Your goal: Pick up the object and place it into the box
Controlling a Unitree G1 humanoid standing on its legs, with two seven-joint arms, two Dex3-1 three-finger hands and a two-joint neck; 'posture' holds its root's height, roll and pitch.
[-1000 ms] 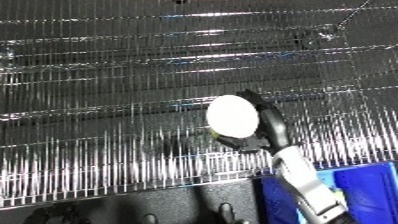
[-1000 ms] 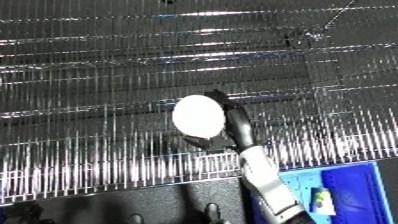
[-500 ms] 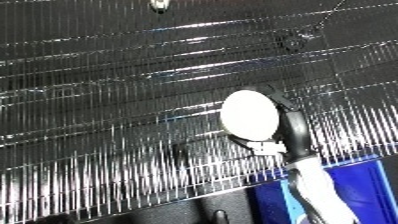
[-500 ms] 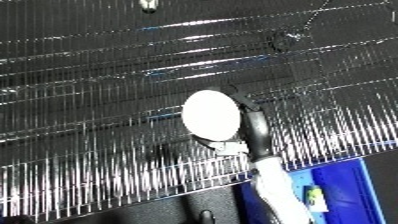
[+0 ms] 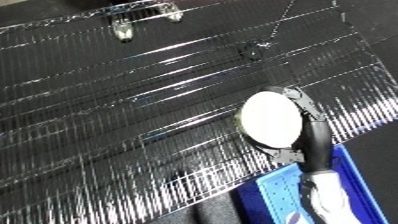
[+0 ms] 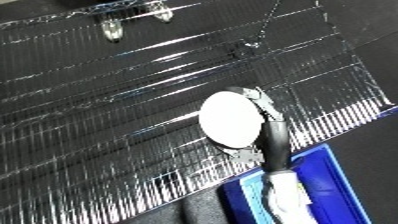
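The right hand is seen at the right centre of the frame, its black fingers curled round the edge of a white oval object, which is thereby held up in front of a wire shelf. The white forearm runs down to the lower right edge. The object is carried above the lower wires of the shelf, and the blue bin lies just below and to the right of it, in the lower right corner. The left hand is not shown in either view.

Only the rim of the object appears to be caught, so a slip is judged possible if the wrist is turned sharply on the way to the bin. The near wall of the bin sits close under the hand; it could be struck if the object is lowered too early. The shelf wires could also be snagged by the fingers.
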